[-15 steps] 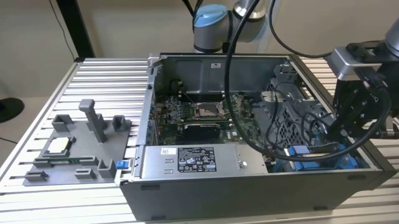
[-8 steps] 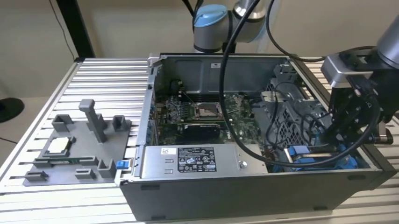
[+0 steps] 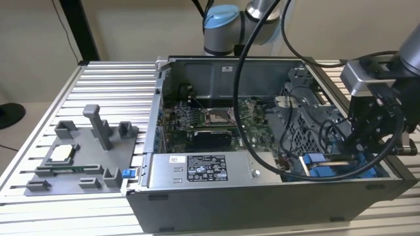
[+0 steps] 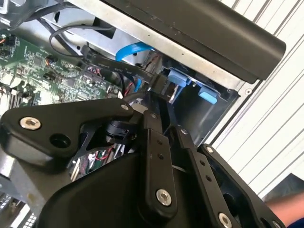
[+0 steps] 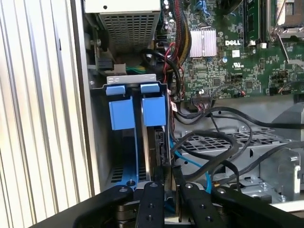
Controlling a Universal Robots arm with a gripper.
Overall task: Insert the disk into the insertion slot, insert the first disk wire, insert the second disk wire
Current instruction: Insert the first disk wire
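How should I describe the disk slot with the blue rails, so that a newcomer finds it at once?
Look into the open computer case on the ribbed metal table. At its corner on the exterior view's right, past the labelled power-supply box, sits the insertion slot. Its bright blue plastic rails set it apart from the perforated grey cage beside it.
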